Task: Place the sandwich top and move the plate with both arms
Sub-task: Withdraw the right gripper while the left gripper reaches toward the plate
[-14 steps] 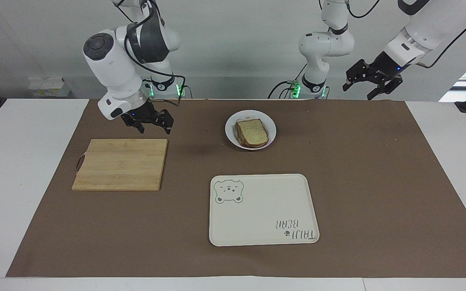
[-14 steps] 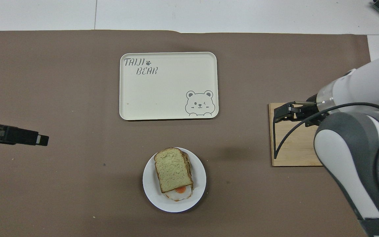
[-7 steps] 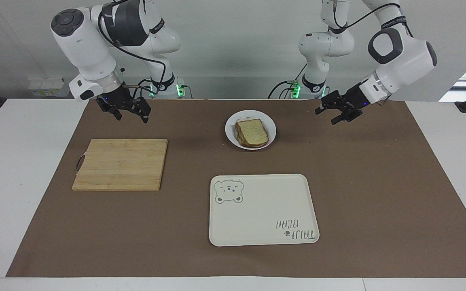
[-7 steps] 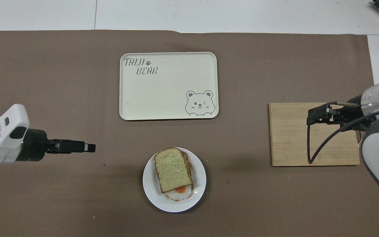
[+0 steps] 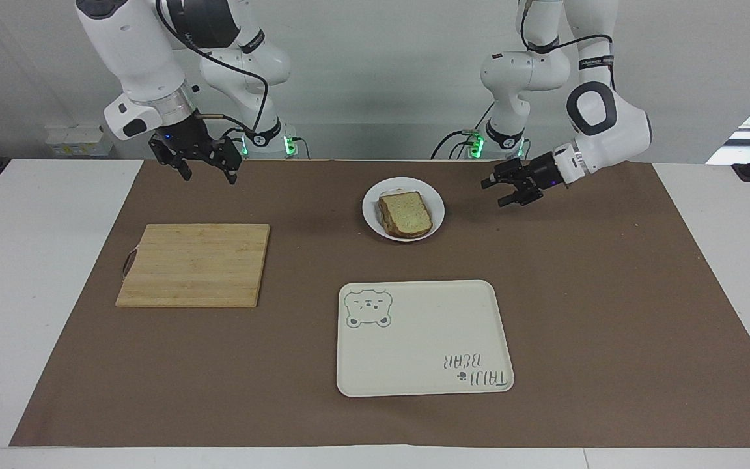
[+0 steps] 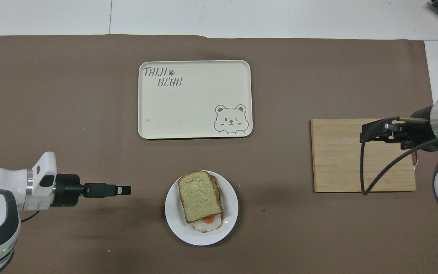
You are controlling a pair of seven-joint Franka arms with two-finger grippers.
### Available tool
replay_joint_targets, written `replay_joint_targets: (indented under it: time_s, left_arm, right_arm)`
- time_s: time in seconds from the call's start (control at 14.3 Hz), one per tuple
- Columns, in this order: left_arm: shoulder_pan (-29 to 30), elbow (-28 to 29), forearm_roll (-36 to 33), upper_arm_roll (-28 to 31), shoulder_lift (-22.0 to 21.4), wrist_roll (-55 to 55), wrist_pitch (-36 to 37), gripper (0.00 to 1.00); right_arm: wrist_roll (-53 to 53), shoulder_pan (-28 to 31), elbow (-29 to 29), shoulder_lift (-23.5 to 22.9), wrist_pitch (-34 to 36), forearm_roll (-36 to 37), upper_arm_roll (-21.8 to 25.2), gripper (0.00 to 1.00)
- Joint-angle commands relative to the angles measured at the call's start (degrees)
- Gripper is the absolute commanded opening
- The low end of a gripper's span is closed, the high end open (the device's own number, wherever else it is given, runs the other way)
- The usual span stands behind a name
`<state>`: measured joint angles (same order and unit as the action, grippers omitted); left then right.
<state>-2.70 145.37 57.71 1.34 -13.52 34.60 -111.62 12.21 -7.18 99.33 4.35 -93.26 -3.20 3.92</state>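
The sandwich top (image 5: pixel 405 213) (image 6: pixel 199 196), a speckled slice with a dark crust, lies on a fried egg (image 6: pixel 208 223) and another slice on the round white plate (image 5: pixel 432 198) (image 6: pixel 174 222). My left gripper (image 5: pixel 493 193) (image 6: pixel 126 189) hangs low over the brown mat beside the plate, toward the left arm's end, pointing at it. It is open and holds nothing, with a gap between it and the plate's rim. My right gripper (image 5: pixel 209 177) (image 6: pixel 362 136) hangs raised over the wooden cutting board (image 5: pixel 194 264) (image 6: pixel 338 160), open and holding nothing.
A cream tray with a bear drawing (image 5: pixel 424 378) (image 6: pixel 194 133) lies farther from the robots than the plate. The cutting board lies toward the right arm's end. A brown mat (image 5: pixel 609 293) covers the white table.
The left arm has swung down and in, bringing its gripper close beside the plate. The right gripper has risen and drawn back toward its arm's end. Plate and sandwich have not moved.
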Motion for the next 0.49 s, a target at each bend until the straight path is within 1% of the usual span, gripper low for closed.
replay_joint_targets:
  time_s: [0.0,0.07,0.14,0.21,0.28,0.35,0.42]
  left_arm:
    - [-2.29,2.28,6.16,0.24,2.7,5.55,-2.1,1.0]
    - [-3.44,2.37,7.49,0.24,4.19,5.82,-4.19,0.88]
    - [-5.45,2.37,8.98,0.15,6.46,6.35,-6.13,0.86]
    - [-7.73,2.37,12.65,0.24,7.7,7.74,-7.11,0.84]
    - [-8.54,2.46,17.04,0.24,9.2,11.06,-7.46,0.83]
    - [-8.55,2.63,19.26,0.15,11.47,13.8,-7.38,0.81]
    - [-8.63,2.55,19.71,0.15,13.32,15.04,-7.29,0.78]
  right_arm:
    - [-4.29,1.2,0.34,0.83,2.2,0.92,0.47,1.0]
    - [-4.65,1.72,0.43,0.92,2.9,0.92,0.65,1.0]
    - [-4.74,3.12,0.52,1.01,3.87,0.92,0.65,1.0]
    - [-4.91,3.92,0.78,1.27,4.57,0.92,0.65,1.0]
    - [-5.26,5.14,1.39,1.8,5.19,0.92,0.65,1.0]
    - [-6.31,6.46,1.83,2.15,5.63,0.92,0.65,1.0]
    - [-7.02,7.17,2.01,2.15,5.63,0.92,0.65,1.0]
